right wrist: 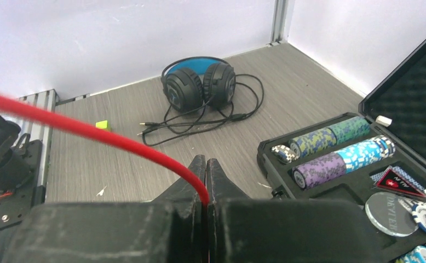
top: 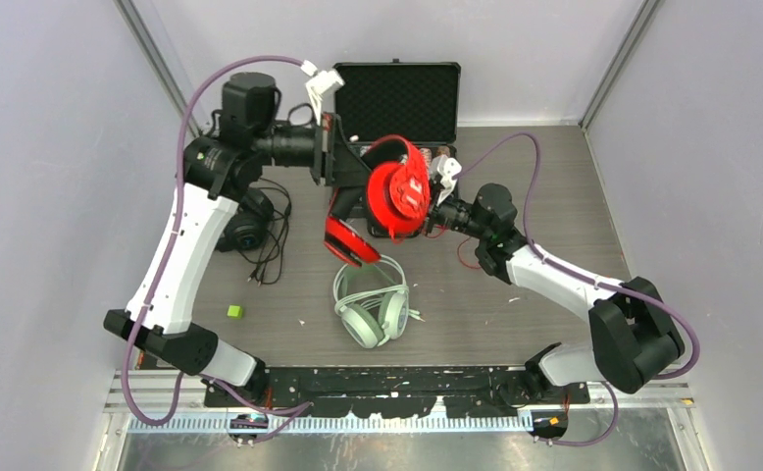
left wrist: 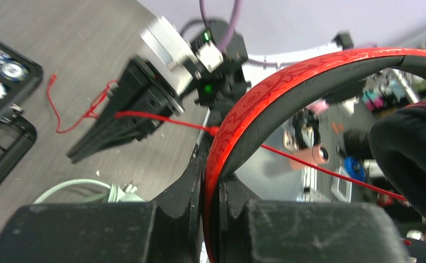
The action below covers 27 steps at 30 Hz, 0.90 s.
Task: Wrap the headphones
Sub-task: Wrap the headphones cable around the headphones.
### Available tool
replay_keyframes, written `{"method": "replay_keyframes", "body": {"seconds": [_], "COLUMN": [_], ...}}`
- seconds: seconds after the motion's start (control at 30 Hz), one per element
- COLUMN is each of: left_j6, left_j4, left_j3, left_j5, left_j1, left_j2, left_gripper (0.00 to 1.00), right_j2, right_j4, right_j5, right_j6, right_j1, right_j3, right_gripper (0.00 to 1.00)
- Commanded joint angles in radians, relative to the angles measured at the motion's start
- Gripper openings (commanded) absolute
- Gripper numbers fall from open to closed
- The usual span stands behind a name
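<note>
Our left gripper (left wrist: 213, 181) is closed tight on the thin edge of the band of the red headphones (top: 397, 191), and holds them up in the air over the table (top: 554, 196). One red ear cup hangs below this gripper.

Our right gripper (right wrist: 206, 164) is closed too. It pinches the red cable (right wrist: 90, 131) partway up its fingers. The cable runs off from there, pulled tight. The two grippers face each other with the red headphones between them, so there is little room in the middle.

The mint headphones (top: 370, 302) lie flat on the table, nearer to our arm bases than both grippers. The black headphones (right wrist: 199, 85) sit with their loose cable out past the left gripper, close to the left arm. A small green block (top: 234, 311) lies near them.

An open case (top: 397, 93) with chips (right wrist: 331, 148) stands just beyond both grippers, its edge very near the right gripper. On the outer side of the right gripper the table is bare as far as the wall (top: 691, 147).
</note>
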Motion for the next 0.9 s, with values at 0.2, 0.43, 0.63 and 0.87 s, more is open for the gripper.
{"method": "replay_keyframes", "body": {"seconds": [0.2,0.43,0.63,0.87], "left_j6": [0.455,0.549,0.530,0.470], "left_j4": [-0.423,-0.528,-0.589,-0.632], "left_j3": [-0.011,-0.011,0.043,0.099], "left_j5": [-0.106,-0.519,-0.817,-1.075], "left_j1": [-0.206,-0.291,-0.319,-0.324], "left_j2": [-0.013,0.041,0.128,0.206], "left_gripper": [0.00,0.00,0.00,0.00], "right_j2": [0.008,-0.052,-0.085,-0.049], "right_j4": [-0.080,-0.437,-0.832,-1.115], "right_j5": [0.020,0.030,0.058,0.046], "right_j6": [0.023,0.045,0.027,0.089], "right_j1": [-0.070,-0.153,-0.156,-0.156], "right_j3": [0.123,0.246,0.411,0.599], "right_gripper": [0.01,0.01,0.01,0.01]}}
